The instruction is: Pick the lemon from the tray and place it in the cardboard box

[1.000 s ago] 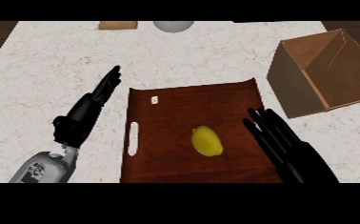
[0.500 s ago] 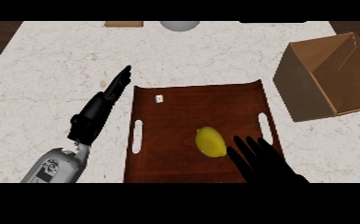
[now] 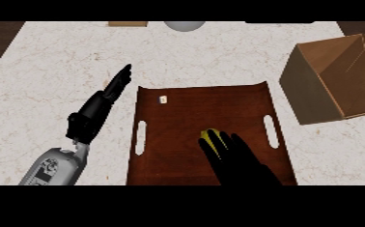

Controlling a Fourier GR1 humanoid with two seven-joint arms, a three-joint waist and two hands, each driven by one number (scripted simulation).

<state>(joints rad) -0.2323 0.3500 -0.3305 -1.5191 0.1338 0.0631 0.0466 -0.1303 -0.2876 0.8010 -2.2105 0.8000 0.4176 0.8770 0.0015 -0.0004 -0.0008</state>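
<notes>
Marbled worktop [image 3: 71, 57], brown tray [image 3: 206, 105] lower centre. Right hand [image 3: 239, 163] from bottom edge, fingers [image 3: 221, 149] straight, laid over lemon [image 3: 208, 134]. Left hand [image 3: 100, 107] left of tray, fingers straight, pointing up.

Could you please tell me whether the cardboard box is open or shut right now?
Open: the cardboard box has no lid or flaps over its mouth, and its inner walls show from above.
</notes>
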